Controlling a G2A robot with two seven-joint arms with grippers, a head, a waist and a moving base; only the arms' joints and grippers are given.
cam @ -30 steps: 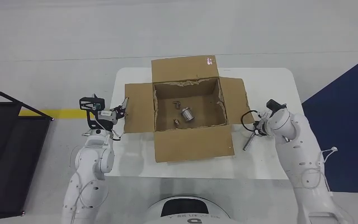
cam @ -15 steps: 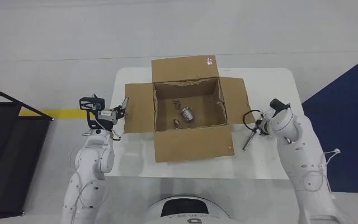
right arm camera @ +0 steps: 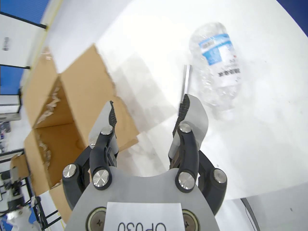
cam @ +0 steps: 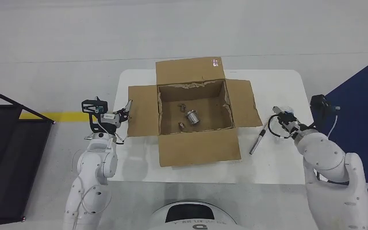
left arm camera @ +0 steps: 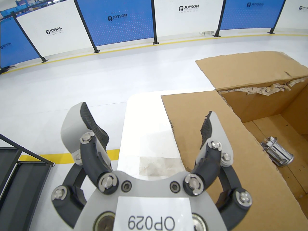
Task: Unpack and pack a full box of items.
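Observation:
An open cardboard box (cam: 198, 150) stands mid-table with all flaps spread. Inside lie a metal cylinder (cam: 192, 118) (left arm camera: 276, 151) and two small parts (cam: 181, 106). A grey rod (cam: 257, 142) (right arm camera: 186, 80) lies on the table just right of the box. Beside the rod, in the right wrist view, a clear water bottle (right arm camera: 216, 73) with a blue label lies on its side. My right gripper (cam: 278, 119) (right arm camera: 148, 104) hangs open and empty over the table, to the right of the rod. My left gripper (cam: 125, 109) (left arm camera: 146, 111) is open and empty, off the box's left flap.
The white table (cam: 270, 86) has bare room behind and to the right of the box. A black rack (cam: 14, 149) stands on the floor to the left of the table. Blue and white fence panels (left arm camera: 120, 20) close off the room.
My right arm has drawn back to the right, away from the box's right flap and the rod. The rod, the box and the left arm have stayed put.

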